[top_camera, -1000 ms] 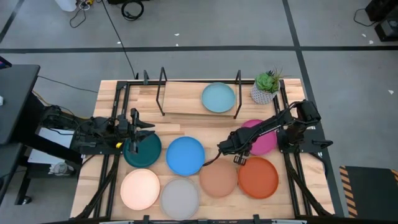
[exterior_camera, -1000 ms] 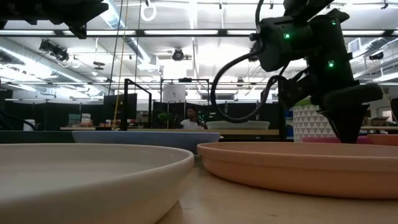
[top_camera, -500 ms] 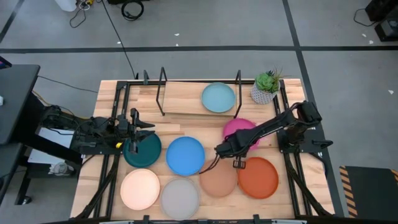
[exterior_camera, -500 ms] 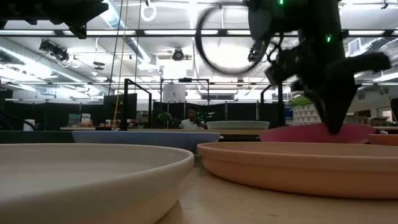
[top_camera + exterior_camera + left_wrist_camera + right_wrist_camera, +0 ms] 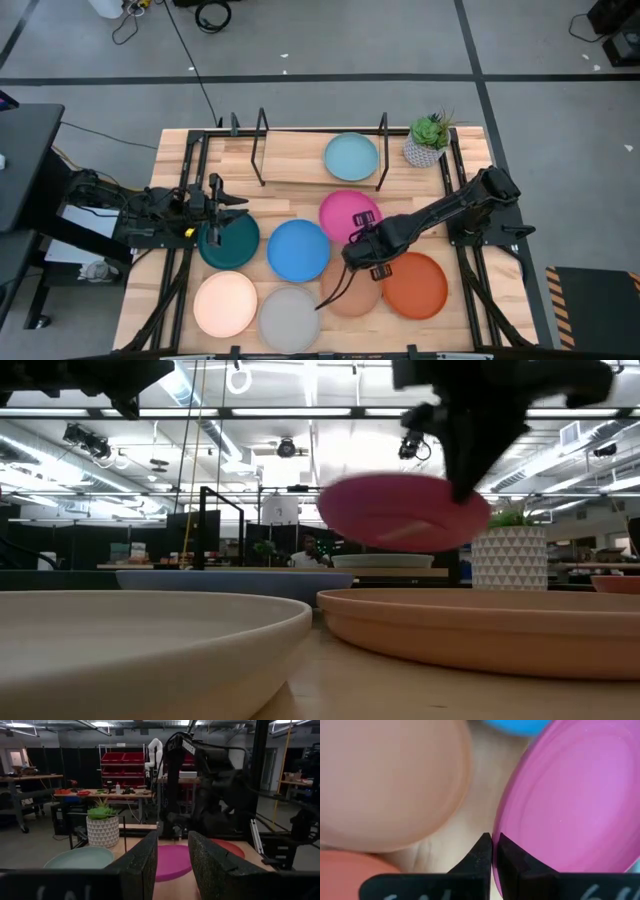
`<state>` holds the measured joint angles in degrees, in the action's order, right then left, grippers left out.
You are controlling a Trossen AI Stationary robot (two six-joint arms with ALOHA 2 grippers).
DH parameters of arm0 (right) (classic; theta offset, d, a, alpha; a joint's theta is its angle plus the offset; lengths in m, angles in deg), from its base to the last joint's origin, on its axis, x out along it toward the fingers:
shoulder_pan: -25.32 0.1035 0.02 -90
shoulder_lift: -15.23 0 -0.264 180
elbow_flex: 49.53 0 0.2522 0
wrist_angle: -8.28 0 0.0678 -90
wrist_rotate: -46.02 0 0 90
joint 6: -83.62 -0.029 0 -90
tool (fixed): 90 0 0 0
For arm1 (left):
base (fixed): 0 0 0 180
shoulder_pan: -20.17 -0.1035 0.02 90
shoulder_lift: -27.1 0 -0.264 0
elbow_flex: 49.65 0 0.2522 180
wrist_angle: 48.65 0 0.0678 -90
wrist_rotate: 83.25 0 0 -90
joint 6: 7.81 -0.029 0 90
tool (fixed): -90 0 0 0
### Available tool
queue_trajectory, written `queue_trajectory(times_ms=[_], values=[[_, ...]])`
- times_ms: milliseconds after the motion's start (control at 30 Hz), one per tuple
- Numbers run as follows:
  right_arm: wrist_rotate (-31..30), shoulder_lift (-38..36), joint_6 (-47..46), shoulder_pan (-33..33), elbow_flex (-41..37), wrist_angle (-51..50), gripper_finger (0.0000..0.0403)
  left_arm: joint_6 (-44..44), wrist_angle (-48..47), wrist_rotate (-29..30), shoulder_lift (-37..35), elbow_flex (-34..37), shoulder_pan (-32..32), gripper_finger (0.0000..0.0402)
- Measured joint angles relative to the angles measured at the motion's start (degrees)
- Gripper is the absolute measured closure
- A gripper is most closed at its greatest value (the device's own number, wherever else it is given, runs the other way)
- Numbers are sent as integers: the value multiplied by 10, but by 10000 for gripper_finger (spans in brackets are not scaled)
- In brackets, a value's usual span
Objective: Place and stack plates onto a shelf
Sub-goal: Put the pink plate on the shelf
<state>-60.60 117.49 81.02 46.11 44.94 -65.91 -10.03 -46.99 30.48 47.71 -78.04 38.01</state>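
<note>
Right gripper (image 5: 362, 243) holds the magenta plate (image 5: 349, 213) by its rim, lifted clear of the tabletop (image 5: 300, 190).

Its fingers (image 5: 481, 854) are pinched shut on the plate's edge, and in the low view the plate hangs tilted in the air, above the peach plate (image 5: 480, 628) and in front of the potted plant (image 5: 509, 550). From above, the magenta plate sits between the blue plate (image 5: 298, 250) and the shelf (image 5: 322, 145), whose wooden board carries the light blue plate (image 5: 351, 157). The orange-red plate (image 5: 414, 285), grey plate (image 5: 289, 316), cream plate (image 5: 225, 304) and dark teal plate (image 5: 229, 241) lie flat on the tabletop. The left gripper (image 5: 214, 205) waits over the dark teal plate's far edge, its fingers (image 5: 141, 865) parted and empty.
</note>
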Motion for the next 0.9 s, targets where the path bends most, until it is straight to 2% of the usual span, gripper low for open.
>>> queue_trajectory(times_ms=[133,267,467,600,700,900], values=[[-7,0,38,-21,19,15,383,-4,-3,0,23,-3,0,285],[8,0,96,-49,25,12,383,-44,-47,0,91,-36,0,285],[76,0,157,-89,38,10,383,-219,-45,4,210,-66,0,285],[98,-1,183,-102,38,8,383,-244,4,89,290,-67,1,279],[109,-6,195,-108,38,8,383,-244,4,121,343,-75,4,252],[123,-8,204,-109,47,10,383,-239,-8,126,447,-143,5,173]])
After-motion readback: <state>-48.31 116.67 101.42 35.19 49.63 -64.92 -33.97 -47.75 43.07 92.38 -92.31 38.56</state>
